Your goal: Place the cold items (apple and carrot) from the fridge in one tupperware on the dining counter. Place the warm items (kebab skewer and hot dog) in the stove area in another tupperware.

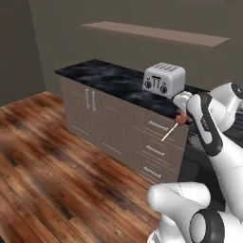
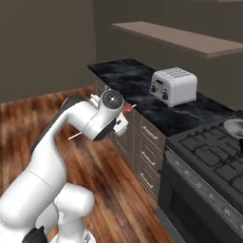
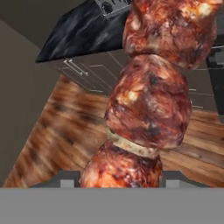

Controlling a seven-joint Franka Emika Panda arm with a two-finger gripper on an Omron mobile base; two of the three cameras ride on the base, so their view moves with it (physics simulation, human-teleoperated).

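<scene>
My gripper [image 1: 182,115] is shut on the kebab skewer [image 1: 179,118], held in the air in front of the cabinet drawers, just below the counter's edge. Its thin pale stick [image 1: 169,132] points down and to the left. In the right base view the gripper [image 2: 124,113] sits at the end of the bent arm, with the reddish meat [image 2: 128,108] beside it and the stick's end [image 2: 74,136] poking out on the arm's far side. In the hand view the browned meat chunks of the skewer [image 3: 148,100] stand close up between the fingertips [image 3: 61,182].
A silver toaster [image 1: 163,79] [image 2: 173,86] stands on the black marble counter [image 1: 104,73] [image 2: 123,76]. A black gas stove [image 2: 213,156] lies to its right. Beige drawers [image 1: 156,142] sit under the counter, a shelf [image 1: 156,33] hangs above, and wooden floor [image 1: 57,161] spreads to the left.
</scene>
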